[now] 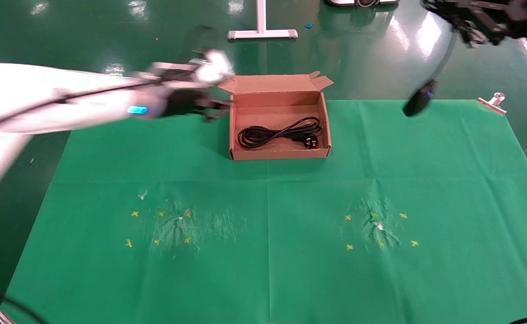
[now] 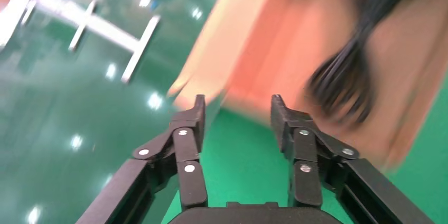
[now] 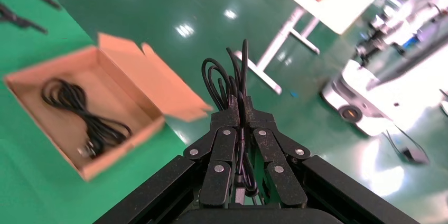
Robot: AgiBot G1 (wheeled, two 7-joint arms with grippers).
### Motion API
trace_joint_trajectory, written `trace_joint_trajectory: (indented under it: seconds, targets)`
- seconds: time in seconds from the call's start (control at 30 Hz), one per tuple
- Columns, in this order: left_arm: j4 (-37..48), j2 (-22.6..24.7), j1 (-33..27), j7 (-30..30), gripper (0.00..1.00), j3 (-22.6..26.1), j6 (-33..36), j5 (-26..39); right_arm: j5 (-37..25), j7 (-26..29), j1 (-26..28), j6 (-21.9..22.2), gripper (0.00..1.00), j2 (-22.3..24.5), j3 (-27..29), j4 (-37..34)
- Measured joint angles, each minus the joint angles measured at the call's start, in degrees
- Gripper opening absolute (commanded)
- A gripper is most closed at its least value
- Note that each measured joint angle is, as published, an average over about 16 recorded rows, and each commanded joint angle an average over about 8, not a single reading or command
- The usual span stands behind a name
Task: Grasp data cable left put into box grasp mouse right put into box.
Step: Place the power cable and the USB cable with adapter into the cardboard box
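Cable [image 1: 281,132]: lies coiled on the floor of the box [image 1: 233,135], plug head toward the robot's right end. This half of the task reads as done.
Box: open, lid flap [image 1: 272,83] standing back at the far side; it sits on the green mat [image 1: 263,234], just to the right of the left claw and well to the left of and below the right claw.
Left claw [image 2: 237,115]: empty, fingers spread apart with nothing between them. It hangs just outside the box's left wall, with the cable beyond its tips inside the box. Judged to have no part in the step in hand.
Right claw [image 3: 241,109]: fingers closed tight on loops of thin cord [image 3: 224,78], which stick up past the fingertips. It is held high at the far right, off the mat's far edge.
Mouse [image 1: 419,100]: not gripped directly; it dangles on its cord below and to the left of the right claw, clear of the mat.
Remaining: carry the mouse across to the box, lower it in beside the cable, release.
Risk noted: hanging by the cord, the mouse may swing and catch the box wall or flap; the trailing cord may drape over the rim.
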Motion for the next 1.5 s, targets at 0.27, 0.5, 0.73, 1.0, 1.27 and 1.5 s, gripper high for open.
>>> trace_joint_trajectory:
  seconds: [0.27,0.5,0.73,1.0,1.27,1.5]
  targets:
    - [-13.4,-16.6,0.8,-10.3,1.00,-1.3,2.2,3.6,0.4,-2.3,0.9,0.1,0.00,-7.1,-1.4,-0.9]
    - [-24.2,-24.2,2.0,-23.1,1.00,-1.3,3.6,11.9,-0.9,-3.7,0.9,1.1,0.00,-15.4,-4.1,-1.7]
    - [-29.6,-24.9,3.0,-33.7,1.00,-1.2,4.7,21.2,-4.6,-2.1,-0.1,3.0,0.00,-22.5,-7.7,-2.6]
    - [-32.0,-24.3,3.6,-39.9,1.00,-1.3,6.0,27.4,-11.3,1.2,-1.3,6.5,0.27,-27.0,-12.0,-5.8]
    - [-32.5,-24.1,3.8,-41.1,1.00,-1.3,6.3,28.9,-15.6,2.3,-1.9,9.1,1.00,-28.6,-14.1,-8.8]
    - [-32.4,-24.1,3.8,-41.2,1.00,-1.3,6.3,29.0,-15.8,2.2,-2.0,9.3,1.00,-28.7,-14.2,-9.0]
